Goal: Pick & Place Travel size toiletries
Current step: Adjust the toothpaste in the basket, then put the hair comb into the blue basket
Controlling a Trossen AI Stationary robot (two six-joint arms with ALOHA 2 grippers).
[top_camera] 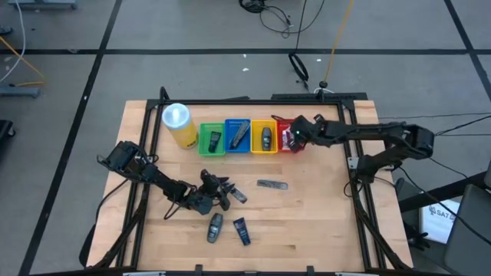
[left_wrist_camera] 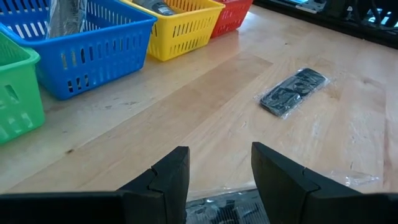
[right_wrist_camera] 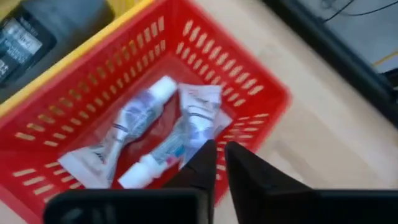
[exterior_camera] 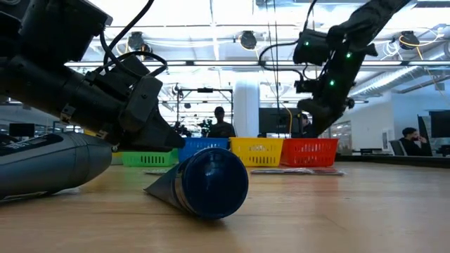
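My left gripper (top_camera: 222, 193) (left_wrist_camera: 217, 169) is open, low over the table, its fingers standing over a flat grey sachet (left_wrist_camera: 229, 208). A second sachet (left_wrist_camera: 292, 91) (top_camera: 271, 184) lies flat farther right. A dark grey stick (top_camera: 215, 228) and a dark blue tube (top_camera: 242, 230) (exterior_camera: 207, 181) lie near the table's near edge. My right gripper (top_camera: 291, 136) (right_wrist_camera: 217, 158) is shut and hovers above the red basket (right_wrist_camera: 249, 74), where three white tubes (right_wrist_camera: 134, 118) lie. The green, blue and yellow baskets each hold an item. My left gripper has the sachet's edge (left_wrist_camera: 229, 208) showing between and below its open fingers, from above and slanting. The fingers themselves hide the place, so I cannot tell whether they touch it. The sachet lies flat on the table.
A tall yellow canister with a white lid (top_camera: 178, 124) stands left of the row of green (top_camera: 212, 142), blue (top_camera: 237, 136), yellow (top_camera: 265, 136) and red baskets at the table's far side. Bare wood lies right of the sachets. A person stands in the room beyond.
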